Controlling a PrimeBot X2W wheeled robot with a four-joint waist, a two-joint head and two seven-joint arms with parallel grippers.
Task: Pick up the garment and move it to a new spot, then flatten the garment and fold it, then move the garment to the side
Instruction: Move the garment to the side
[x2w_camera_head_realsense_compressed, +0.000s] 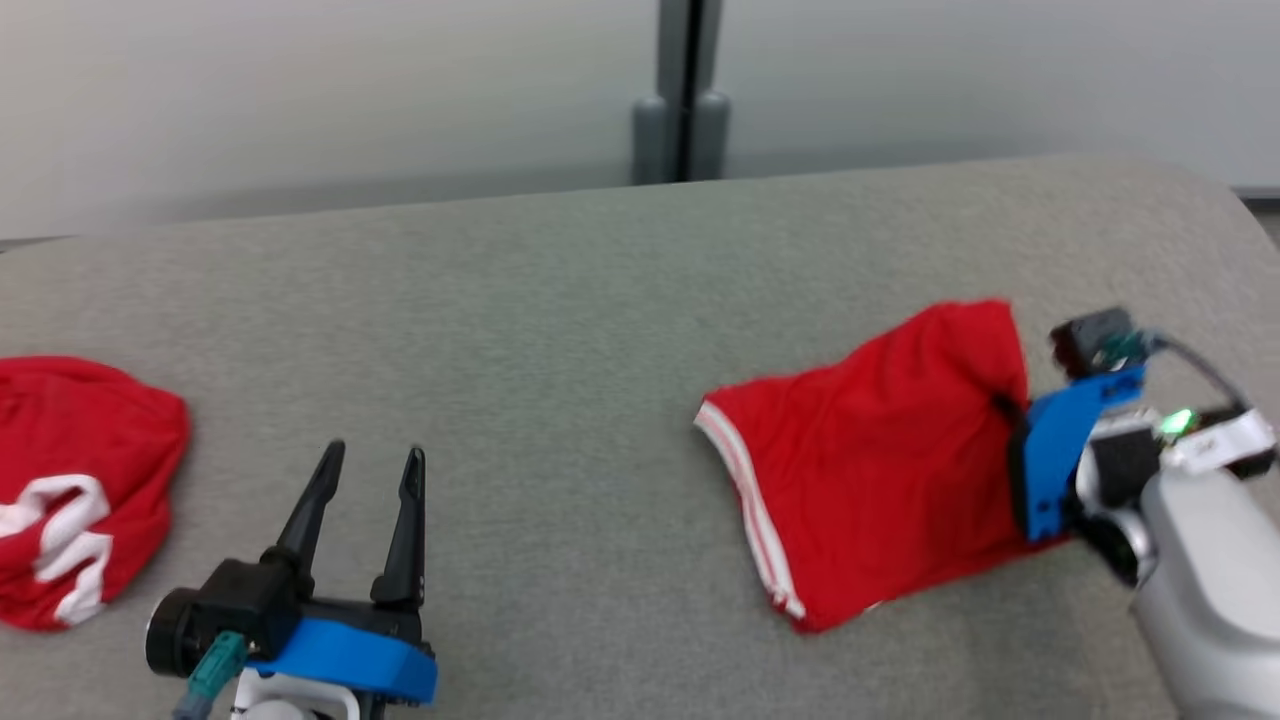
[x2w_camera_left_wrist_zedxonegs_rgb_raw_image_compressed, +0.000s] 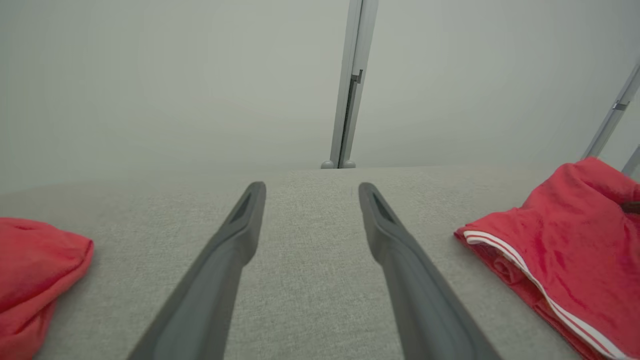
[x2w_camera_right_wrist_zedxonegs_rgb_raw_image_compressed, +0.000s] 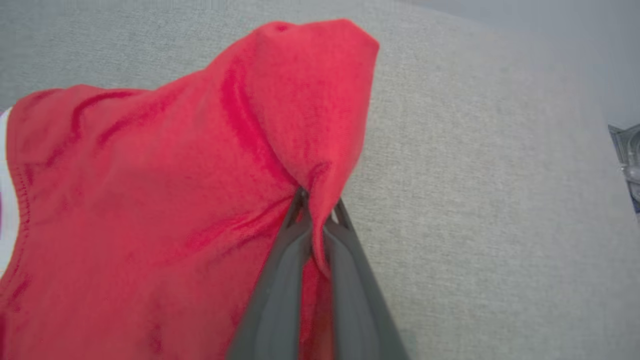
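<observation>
The garment (x2w_camera_head_realsense_compressed: 870, 460) is a pair of red shorts with white side stripes, folded in layers on the right of the grey cloth-covered table (x2w_camera_head_realsense_compressed: 560, 330). My right gripper (x2w_camera_head_realsense_compressed: 1010, 410) reaches in at its right edge. In the right wrist view, that gripper (x2w_camera_right_wrist_zedxonegs_rgb_raw_image_compressed: 319, 200) is shut on a raised fold of the red garment (x2w_camera_right_wrist_zedxonegs_rgb_raw_image_compressed: 150, 200), which peaks above the fingertips. My left gripper (x2w_camera_head_realsense_compressed: 375, 452) rests open over bare table at the lower left, well away from the garment. The left wrist view shows its fingers (x2w_camera_left_wrist_zedxonegs_rgb_raw_image_compressed: 225, 260) spread wide and the garment (x2w_camera_left_wrist_zedxonegs_rgb_raw_image_compressed: 565, 240) off to the right.
A second red cloth with white trim (x2w_camera_head_realsense_compressed: 70, 480) lies bunched at the table's left edge, also seen as red cloth (x2w_camera_left_wrist_zedxonegs_rgb_raw_image_compressed: 35, 270) in the left wrist view. A grey post (x2w_camera_head_realsense_compressed: 685, 90) stands against the pale wall behind the table. The table's far right corner is rounded.
</observation>
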